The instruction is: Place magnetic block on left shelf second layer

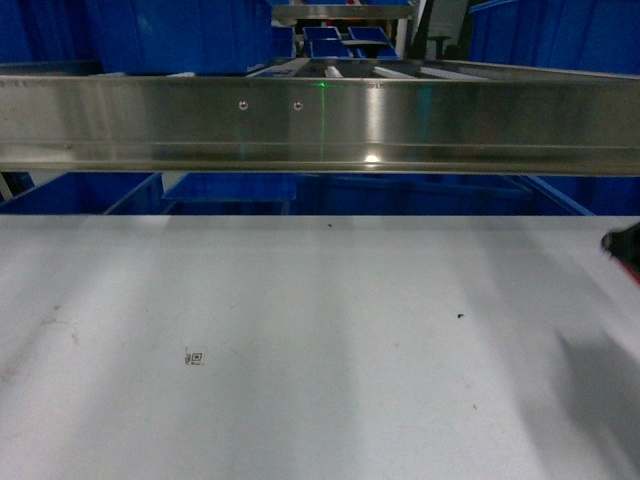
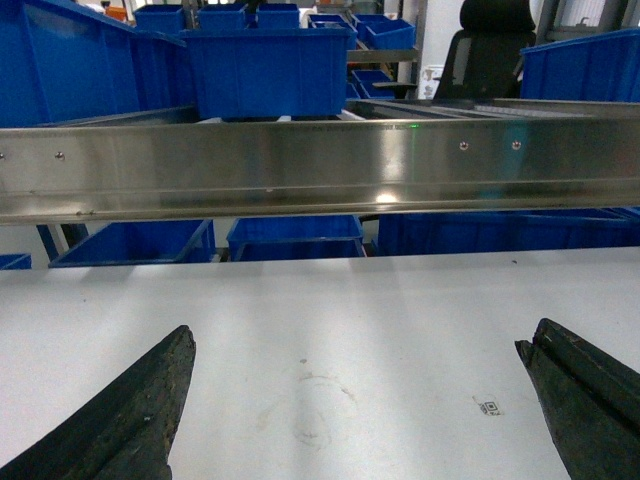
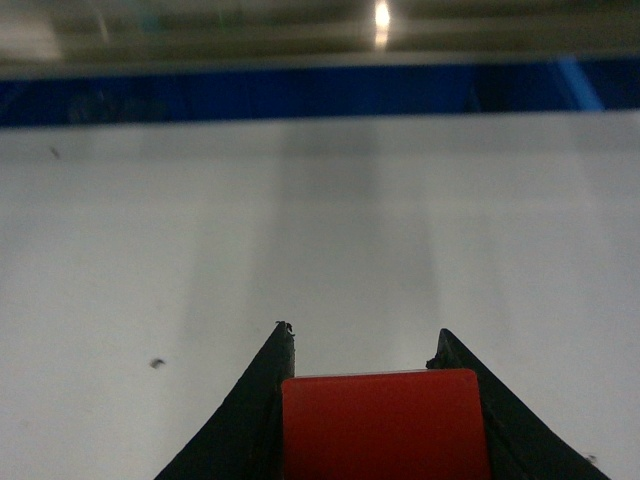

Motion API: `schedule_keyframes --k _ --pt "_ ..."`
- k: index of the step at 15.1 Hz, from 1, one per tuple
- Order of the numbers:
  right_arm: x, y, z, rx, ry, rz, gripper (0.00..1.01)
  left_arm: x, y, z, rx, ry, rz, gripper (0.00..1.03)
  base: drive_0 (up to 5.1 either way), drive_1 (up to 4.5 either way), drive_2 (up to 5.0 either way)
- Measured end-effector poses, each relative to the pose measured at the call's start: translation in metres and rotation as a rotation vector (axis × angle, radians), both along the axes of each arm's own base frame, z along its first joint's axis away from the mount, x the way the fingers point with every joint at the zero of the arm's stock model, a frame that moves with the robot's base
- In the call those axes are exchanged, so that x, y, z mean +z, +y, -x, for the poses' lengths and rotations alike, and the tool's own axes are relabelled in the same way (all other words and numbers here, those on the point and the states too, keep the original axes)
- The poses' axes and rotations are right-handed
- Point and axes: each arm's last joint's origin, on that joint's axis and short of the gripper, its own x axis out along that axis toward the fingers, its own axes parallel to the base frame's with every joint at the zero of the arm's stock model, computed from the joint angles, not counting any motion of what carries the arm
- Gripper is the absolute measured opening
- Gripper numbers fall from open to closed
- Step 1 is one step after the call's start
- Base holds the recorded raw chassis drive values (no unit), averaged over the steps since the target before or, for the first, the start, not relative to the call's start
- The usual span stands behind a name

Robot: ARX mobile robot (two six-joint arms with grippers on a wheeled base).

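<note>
Right wrist-mounted view shows the right pincer (image 3: 362,355) closed on the magnetic block (image 3: 385,425), its two dark fingers pressed against the red cube's left and right faces, with the block's top edge below the tips. Below and ahead lies the white counter (image 3: 300,220), bare apart from a few dark specks.

From the left wrist camera, the left pincer (image 2: 355,385) is spread wide and holds nothing; its fingers (image 2: 130,410) frame a stretch of counter carrying a small printed marker (image 2: 490,407).

In the head view the right pincer appears only as a dark, blurred shape with a trace of red at the right edge (image 1: 625,250), low over the counter. Past the counter's far edge runs a broad steel rail (image 1: 320,120), and behind it stand blue bins (image 2: 265,65) on the racking. Which level counts as the left shelf's second layer cannot be told from here.

The main risk is judged to be the rail: carried straight forward at this height, the block or the fingers could strike it and the cube be knocked loose. The grip covers only two faces, so a sharp swing leftward might also let it twist or slip.
</note>
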Motion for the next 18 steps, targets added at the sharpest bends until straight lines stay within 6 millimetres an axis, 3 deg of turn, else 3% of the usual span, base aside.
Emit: schedule_keyframes --k 2,4,6,10,15,18 --pt "0.053 0.006 0.044 -0.055 -0.136 -0.035 0.34 0.0 0.0 0.0 0.0 0.0 0.0 0.98 0.0 0.0 0.0" --pt "0.085 0.023 0.077 -0.02 -0.225 -0.053 0.34 0.0 0.0 0.0 0.0 0.0 0.0 0.98 0.0 0.0 0.0" --pt "0.107 0.03 0.093 0.018 -0.308 -0.068 0.34 0.0 0.0 0.0 0.0 0.0 0.0 0.98 0.0 0.0 0.0" --pt "0.092 0.02 0.092 0.013 -0.24 -0.044 0.34 0.0 0.0 0.0 0.0 0.0 0.0 0.98 0.0 0.0 0.0" --pt "0.093 0.011 0.098 0.061 -0.244 -0.061 0.34 0.0 0.0 0.0 0.0 0.0 0.0 0.98 0.0 0.0 0.0" --pt "0.097 0.009 0.105 0.077 -0.28 0.014 0.34 0.0 0.0 0.0 0.0 0.0 0.0 0.98 0.0 0.0 0.0"
